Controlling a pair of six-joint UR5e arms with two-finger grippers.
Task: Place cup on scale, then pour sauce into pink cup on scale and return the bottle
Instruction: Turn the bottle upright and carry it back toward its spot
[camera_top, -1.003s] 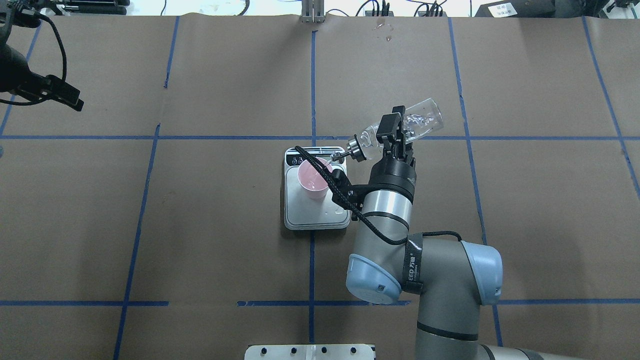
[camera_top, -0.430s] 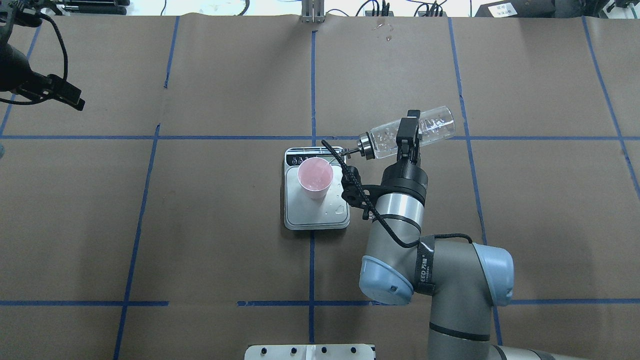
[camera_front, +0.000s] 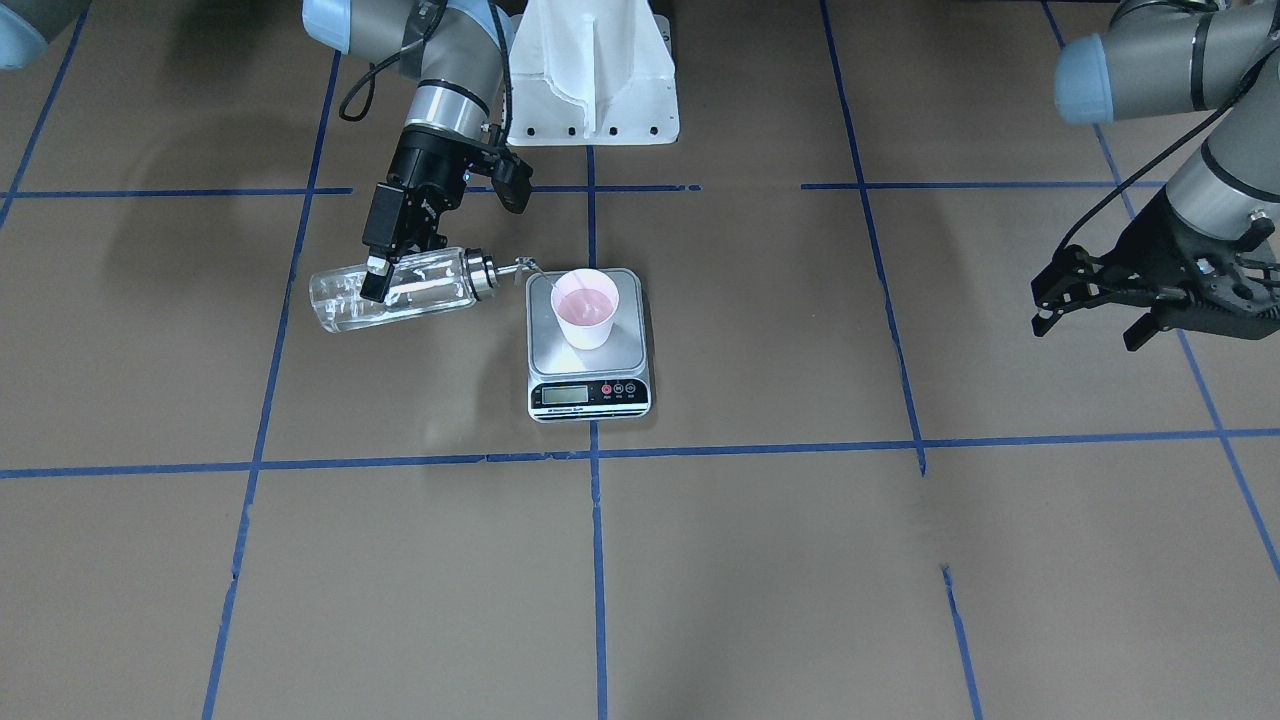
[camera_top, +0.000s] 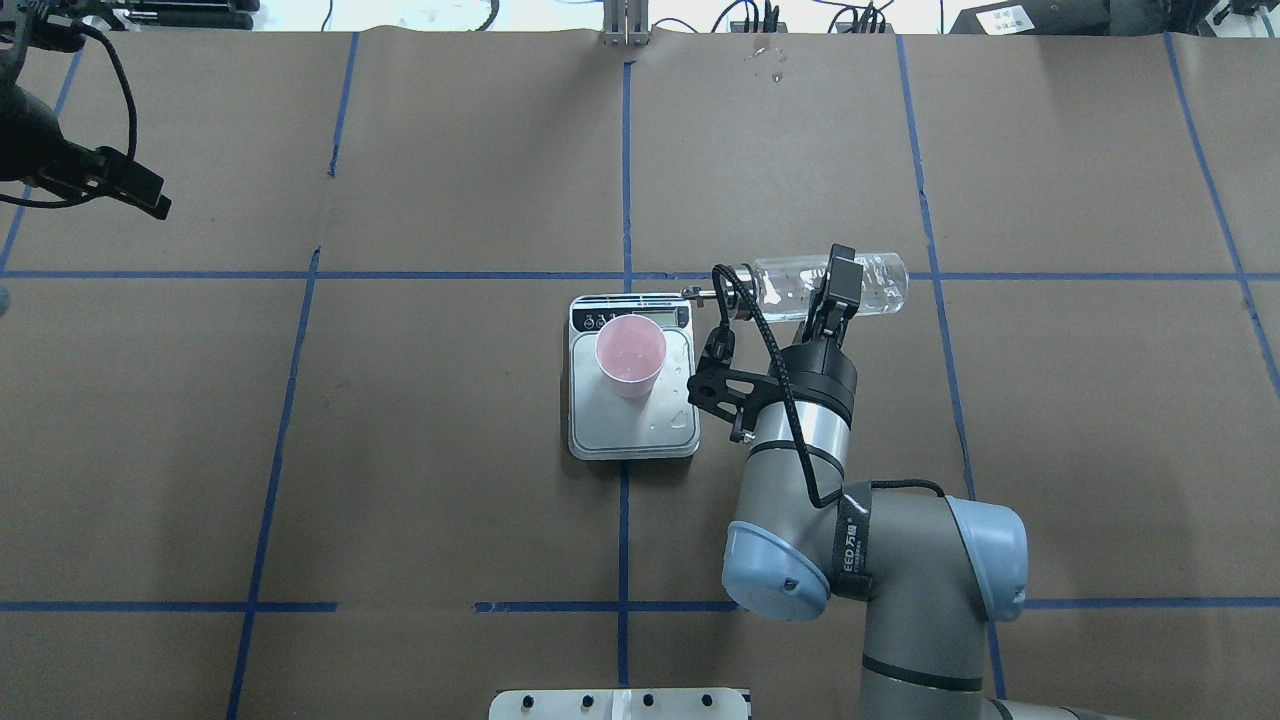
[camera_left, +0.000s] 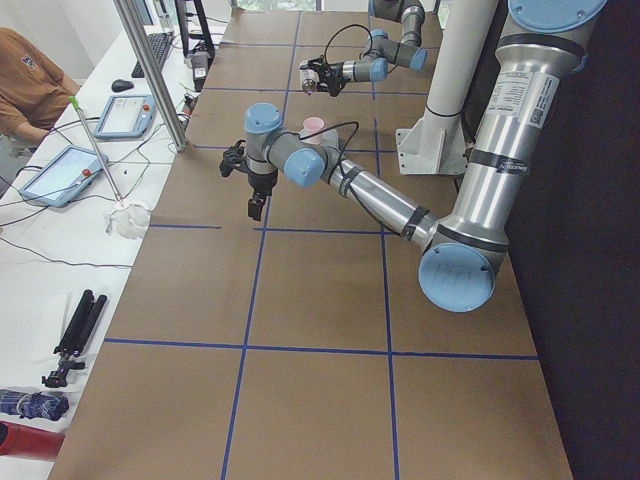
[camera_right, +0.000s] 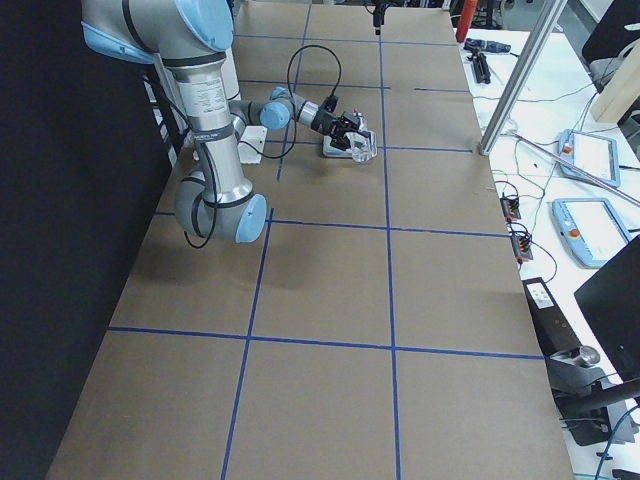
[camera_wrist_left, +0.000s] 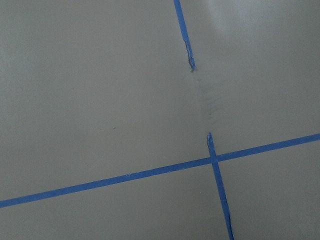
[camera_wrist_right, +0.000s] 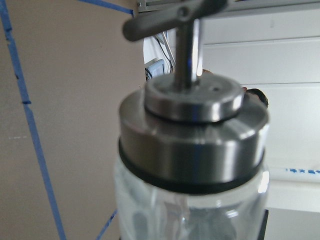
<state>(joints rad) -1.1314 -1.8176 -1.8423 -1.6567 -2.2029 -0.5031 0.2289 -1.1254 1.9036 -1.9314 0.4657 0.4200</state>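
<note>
While the bottle (camera_top: 790, 284) hung nearly level above the worktop (camera_top: 450, 470), we noted its make: a clear glass cylinder, smooth and shiny, closed by a brushed silver metal collar (camera_wrist_right: 192, 150) with a thin metal spout (camera_wrist_right: 186, 50) standing out of it. The spout pointed toward the scale (camera_front: 547, 348) and reached only its near corner, short of the cup (camera_front: 587, 312). The cup was small, pale pink, tapered and round-rimmed. It stood upright on the scale's flat square silver platform, near the middle. A thin pool of clear sauce (camera_top: 625, 373) lay in its bottom, and a few wet drops (camera_top: 682, 417) glistened on the platform beside it. The scale's black front strip carried a small grey display and round buttons, one of them red. The worktop itself was matt brown paper crossed by blue tape lines.

The right claw (camera_front: 378, 282) was clamped across the bottle's glass body, toward its base end, one black finger on either side. The left claw (camera_front: 1088, 330) hovered well apart from the scale, its fingers spread and nothing between them.

We counted one bottle, one cup, one scale and two claws.
</note>
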